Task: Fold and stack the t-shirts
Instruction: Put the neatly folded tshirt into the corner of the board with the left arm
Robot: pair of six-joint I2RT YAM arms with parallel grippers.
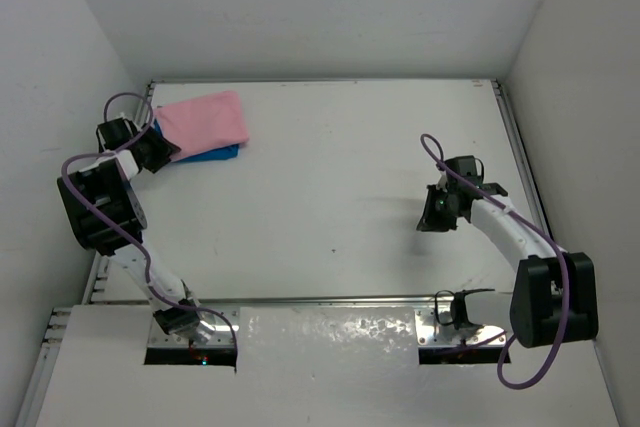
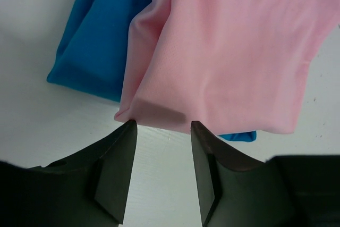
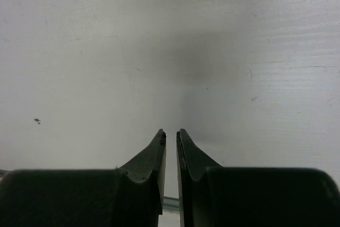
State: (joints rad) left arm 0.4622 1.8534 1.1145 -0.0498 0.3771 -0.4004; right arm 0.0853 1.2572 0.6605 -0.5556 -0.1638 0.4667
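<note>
Soft, light and likely to sag if lifted, the folded pink t-shirt (image 1: 205, 119) lay atop the blue t-shirt (image 1: 222, 155) at the table's (image 1: 350, 167) far left, best pinched at a folded edge, where the left gripper (image 2: 162, 131) hovered, jaws parted and empty, while the right gripper (image 3: 170, 136) hung well apart, all but closed on nothing.

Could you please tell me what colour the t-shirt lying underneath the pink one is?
The lower t-shirt is bright blue; the left wrist view shows it best.

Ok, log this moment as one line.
pink t-shirt: folded, atop blue t-shirt | left end effector: open, empty, at pink edge | right end effector: shut, empty, over table
</note>
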